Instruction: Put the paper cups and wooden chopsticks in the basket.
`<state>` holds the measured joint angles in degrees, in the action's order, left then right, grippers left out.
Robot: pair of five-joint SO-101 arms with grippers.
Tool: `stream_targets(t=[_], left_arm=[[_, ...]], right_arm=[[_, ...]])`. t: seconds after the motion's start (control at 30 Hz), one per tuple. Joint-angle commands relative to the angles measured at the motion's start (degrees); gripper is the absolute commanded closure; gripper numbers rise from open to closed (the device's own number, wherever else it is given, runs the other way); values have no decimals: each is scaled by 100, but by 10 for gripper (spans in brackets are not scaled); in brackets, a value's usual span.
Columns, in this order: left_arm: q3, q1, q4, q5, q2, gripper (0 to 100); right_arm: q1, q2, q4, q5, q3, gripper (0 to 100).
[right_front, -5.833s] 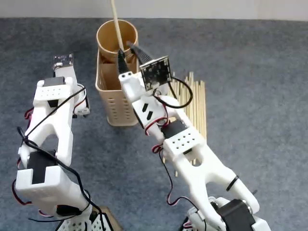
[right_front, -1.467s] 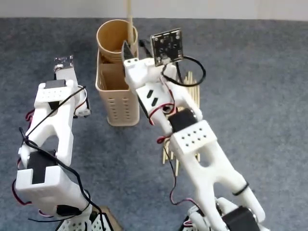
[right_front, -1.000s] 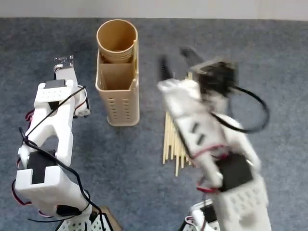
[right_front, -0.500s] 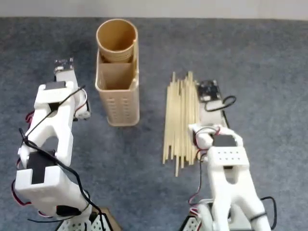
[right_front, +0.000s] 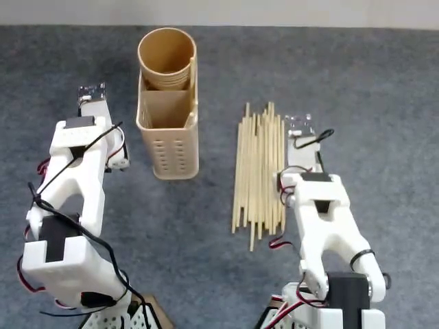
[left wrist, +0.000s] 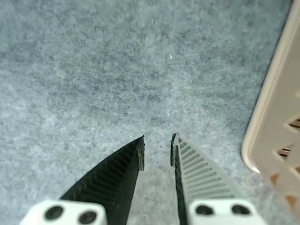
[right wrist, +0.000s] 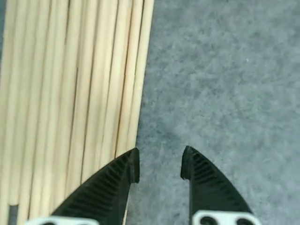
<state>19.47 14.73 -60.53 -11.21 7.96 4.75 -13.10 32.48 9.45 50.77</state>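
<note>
Wooden chopsticks (right_front: 259, 171) are being targeted by the right hand (right wrist: 159, 165), held apart, empty; edge stick should be straddled.

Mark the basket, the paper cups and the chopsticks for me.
basket (right_front: 175, 147), high view, perforated side wall.
paper cups (right_front: 167, 58), high view, inside of the top cup.
chopsticks (right_front: 259, 171), high view, middle of the bundle.

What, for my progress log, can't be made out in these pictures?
Count of paper cups: high view, nested in the basket, each hides the next.
Count of chopsticks: high view, they overlap in the pile; right wrist view's edge cuts them off.
Rest of the basket: left wrist view, cut off by the edge past one corner.
</note>
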Motion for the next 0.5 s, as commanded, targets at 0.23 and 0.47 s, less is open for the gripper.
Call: stream_targets(t=[0.23, 0.47], left_arm=[[-31, -101, 149, -44, -145, 867], [-31, -101, 141, -44, -145, 867]], right_arm=[[479, -532, -75, -132, 207, 842], [391, 312, -75, -132, 48, 842]])
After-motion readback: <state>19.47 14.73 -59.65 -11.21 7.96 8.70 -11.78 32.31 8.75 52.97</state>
